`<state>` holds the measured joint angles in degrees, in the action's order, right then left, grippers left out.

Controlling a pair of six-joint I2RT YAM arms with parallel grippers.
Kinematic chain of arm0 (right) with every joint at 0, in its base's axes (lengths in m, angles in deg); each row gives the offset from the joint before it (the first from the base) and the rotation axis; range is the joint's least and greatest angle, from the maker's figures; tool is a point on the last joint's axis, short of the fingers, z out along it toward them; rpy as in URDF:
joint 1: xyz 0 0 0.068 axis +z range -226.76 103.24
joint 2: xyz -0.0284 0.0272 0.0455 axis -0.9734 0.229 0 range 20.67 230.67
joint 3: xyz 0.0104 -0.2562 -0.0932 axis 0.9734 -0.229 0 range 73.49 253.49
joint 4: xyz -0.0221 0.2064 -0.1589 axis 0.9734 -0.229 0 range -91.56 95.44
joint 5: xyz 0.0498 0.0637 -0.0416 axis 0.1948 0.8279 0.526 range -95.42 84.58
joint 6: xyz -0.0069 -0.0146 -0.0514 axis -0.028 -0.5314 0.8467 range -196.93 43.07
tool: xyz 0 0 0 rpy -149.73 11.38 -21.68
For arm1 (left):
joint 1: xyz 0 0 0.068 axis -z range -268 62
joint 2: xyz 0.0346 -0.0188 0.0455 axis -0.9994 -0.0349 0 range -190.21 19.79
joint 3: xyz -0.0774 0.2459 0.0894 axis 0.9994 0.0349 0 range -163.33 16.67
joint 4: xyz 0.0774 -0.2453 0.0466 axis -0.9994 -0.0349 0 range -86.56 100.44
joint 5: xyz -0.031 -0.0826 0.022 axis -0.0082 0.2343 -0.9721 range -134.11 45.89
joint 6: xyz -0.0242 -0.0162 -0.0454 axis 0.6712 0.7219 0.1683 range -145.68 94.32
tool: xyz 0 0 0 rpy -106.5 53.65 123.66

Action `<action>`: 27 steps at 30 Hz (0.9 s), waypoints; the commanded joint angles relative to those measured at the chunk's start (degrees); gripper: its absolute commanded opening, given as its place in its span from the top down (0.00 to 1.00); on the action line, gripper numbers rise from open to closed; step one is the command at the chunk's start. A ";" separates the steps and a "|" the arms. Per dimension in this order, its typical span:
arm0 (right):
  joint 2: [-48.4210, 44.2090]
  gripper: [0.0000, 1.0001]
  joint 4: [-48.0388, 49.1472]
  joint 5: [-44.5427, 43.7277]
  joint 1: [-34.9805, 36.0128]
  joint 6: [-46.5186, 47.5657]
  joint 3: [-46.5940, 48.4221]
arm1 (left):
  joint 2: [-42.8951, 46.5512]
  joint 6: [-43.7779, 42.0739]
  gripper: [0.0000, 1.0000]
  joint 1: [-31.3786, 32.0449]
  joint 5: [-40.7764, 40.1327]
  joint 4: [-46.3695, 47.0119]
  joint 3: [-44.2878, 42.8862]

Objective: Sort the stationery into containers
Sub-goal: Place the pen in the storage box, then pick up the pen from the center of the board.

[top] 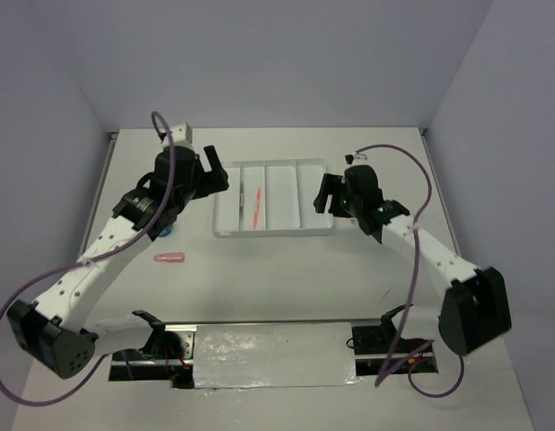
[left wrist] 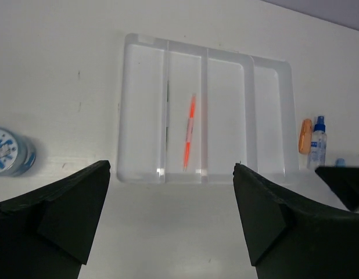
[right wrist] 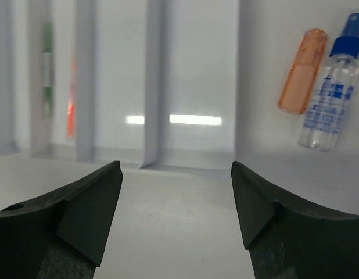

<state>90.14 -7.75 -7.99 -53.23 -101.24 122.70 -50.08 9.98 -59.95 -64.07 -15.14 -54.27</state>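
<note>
Only the overhead view shows the pink capsule (top: 169, 258), left of the tray (top: 277, 193). Only the right wrist view shows the green pen (right wrist: 47, 70) plainly, inside the tray. The orange pen (left wrist: 189, 131) lies in the tray's second compartment from the left, beyond the fingertips. The left pincer (left wrist: 171, 171) and right pincer (right wrist: 176, 168) are spread and hold nothing.

table (top: 286, 278) white; tray (left wrist: 226, 116) white, translucent; pen (left wrist: 189, 131) neon orange, pale mid band; thin pen (right wrist: 47, 70) green, whitish band; orange capsule (right wrist: 302, 71) see-through; bottle (right wrist: 330, 93) clear, blue cap, blue print; roll (left wrist: 8, 151) white, blue pattern; capsule (top: 170, 258) near table left edge pink
</note>
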 commanded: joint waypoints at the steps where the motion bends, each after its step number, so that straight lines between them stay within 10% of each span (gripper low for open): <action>1: 10.55 0.17 -9.56 -6.82 -2.17 -0.82 9.13 | 4.99 2.05 0.01 0.95 -1.66 -12.55 2.12; 8: 22.54 0.19 -12.82 -7.90 -7.79 1.64 18.63 | 14.75 -7.26 0.01 1.48 -2.53 -22.49 7.20; 27: 40.38 0.48 -19.24 -10.52 -12.45 4.19 33.05 | 23.11 -10.35 0.01 1.21 0.02 -14.23 18.03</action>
<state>129.02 -24.93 -16.05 -65.16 -97.99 152.90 -28.16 1.15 -58.66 -64.84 -31.49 -36.15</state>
